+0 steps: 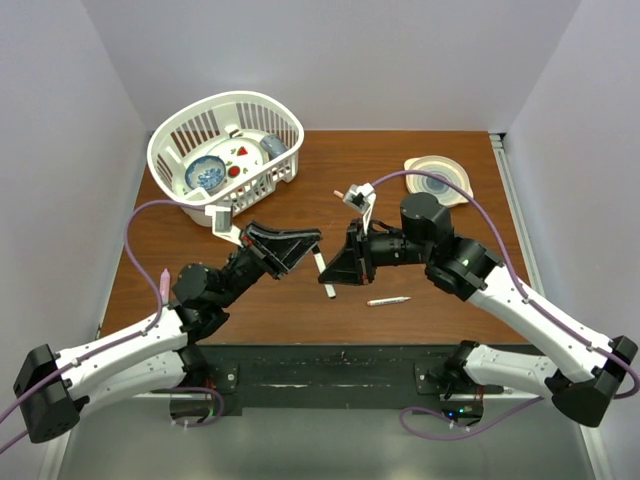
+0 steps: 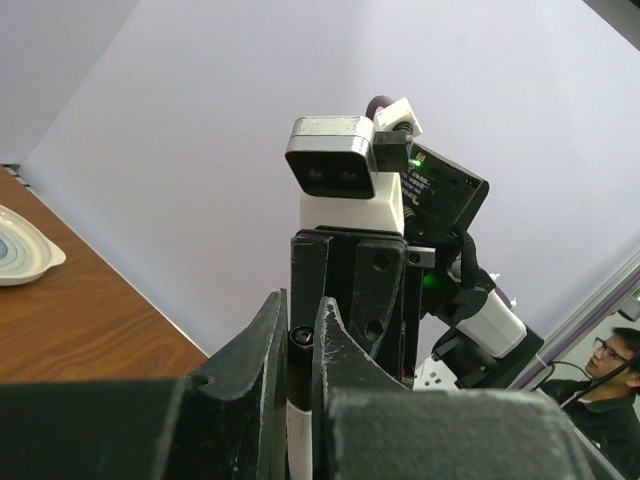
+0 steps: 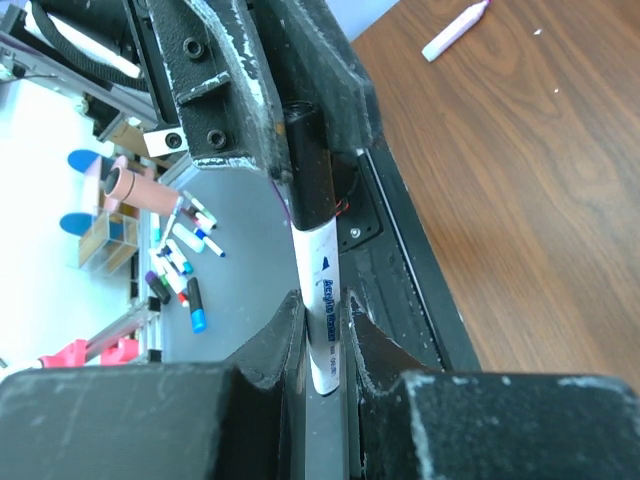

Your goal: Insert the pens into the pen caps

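Observation:
One white pen (image 1: 323, 273) is held between both grippers, above the table's middle. My left gripper (image 1: 312, 243) is shut on its black cap (image 2: 298, 338), which sits on the pen's end; the white barrel (image 2: 298, 430) runs down between the left fingers. My right gripper (image 1: 338, 268) is shut on the white barrel (image 3: 326, 300), with the black cap (image 3: 308, 170) in the left fingers beyond it. A second white pen (image 1: 388, 300) lies on the table near the front. A pink pen (image 1: 163, 283) lies at the left edge and also shows in the right wrist view (image 3: 455, 18).
A white basket (image 1: 287, 120) with dishes stands at the back left. A pale plate (image 1: 455, 170) sits at the back right, also in the left wrist view (image 2: 20, 255). A small pale piece (image 1: 340, 194), too small to identify, lies behind the grippers.

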Available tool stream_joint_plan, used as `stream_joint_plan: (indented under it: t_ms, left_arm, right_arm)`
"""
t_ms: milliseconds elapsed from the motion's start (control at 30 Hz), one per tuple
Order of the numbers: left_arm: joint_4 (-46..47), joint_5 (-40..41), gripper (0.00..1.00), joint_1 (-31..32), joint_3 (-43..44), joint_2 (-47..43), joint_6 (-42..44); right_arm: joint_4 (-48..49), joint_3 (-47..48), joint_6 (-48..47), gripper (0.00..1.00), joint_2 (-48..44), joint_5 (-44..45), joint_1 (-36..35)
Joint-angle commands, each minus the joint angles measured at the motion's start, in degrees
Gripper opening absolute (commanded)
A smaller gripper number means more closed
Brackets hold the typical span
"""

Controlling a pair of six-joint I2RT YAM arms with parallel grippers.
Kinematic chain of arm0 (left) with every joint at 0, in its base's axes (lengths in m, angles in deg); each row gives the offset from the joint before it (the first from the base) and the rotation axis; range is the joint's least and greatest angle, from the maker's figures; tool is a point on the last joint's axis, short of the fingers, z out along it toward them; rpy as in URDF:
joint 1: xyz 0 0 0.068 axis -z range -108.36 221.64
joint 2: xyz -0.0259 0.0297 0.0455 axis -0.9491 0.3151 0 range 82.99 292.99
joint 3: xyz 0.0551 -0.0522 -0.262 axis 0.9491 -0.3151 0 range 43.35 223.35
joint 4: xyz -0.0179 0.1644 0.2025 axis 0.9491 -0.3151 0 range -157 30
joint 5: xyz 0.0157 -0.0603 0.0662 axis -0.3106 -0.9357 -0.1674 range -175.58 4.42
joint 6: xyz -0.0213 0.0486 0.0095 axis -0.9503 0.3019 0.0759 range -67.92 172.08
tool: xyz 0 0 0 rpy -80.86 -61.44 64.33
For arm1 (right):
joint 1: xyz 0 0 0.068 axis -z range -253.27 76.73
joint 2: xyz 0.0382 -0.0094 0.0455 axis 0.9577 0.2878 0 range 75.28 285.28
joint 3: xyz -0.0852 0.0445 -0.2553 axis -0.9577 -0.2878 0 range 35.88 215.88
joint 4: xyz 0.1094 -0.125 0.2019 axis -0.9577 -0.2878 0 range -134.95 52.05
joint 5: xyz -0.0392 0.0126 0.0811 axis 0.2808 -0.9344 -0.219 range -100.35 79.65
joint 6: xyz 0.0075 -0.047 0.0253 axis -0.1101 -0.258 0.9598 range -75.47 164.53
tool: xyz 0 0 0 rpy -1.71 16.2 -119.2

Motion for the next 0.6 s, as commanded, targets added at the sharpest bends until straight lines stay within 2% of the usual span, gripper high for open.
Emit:
stream_joint_plan:
  t_ms: [0,333,500,567]
  left_arm:
    - [-14.8,-24.5,0.00,6.9,-5.4,1.3,-2.0]
    - [-11.1,-25.8,0.00,7.8,-6.9,1.7,-4.1]
    - [-11.9,-22.3,0.00,8.3,-8.3,-0.4,-5.2]
    - [-16.9,-18.6,0.00,8.2,-5.9,-2.1,-4.2]
  right_arm:
    - [34.2,7.1,6.3,0.00,0.8,14.6,8.8]
    - [39.4,7.6,8.4,0.00,5.7,10.3,11.1]
    - [39.1,8.0,7.7,0.00,7.6,9.3,11.2]
    - [38.5,8.1,7.6,0.00,7.9,7.8,11.2]
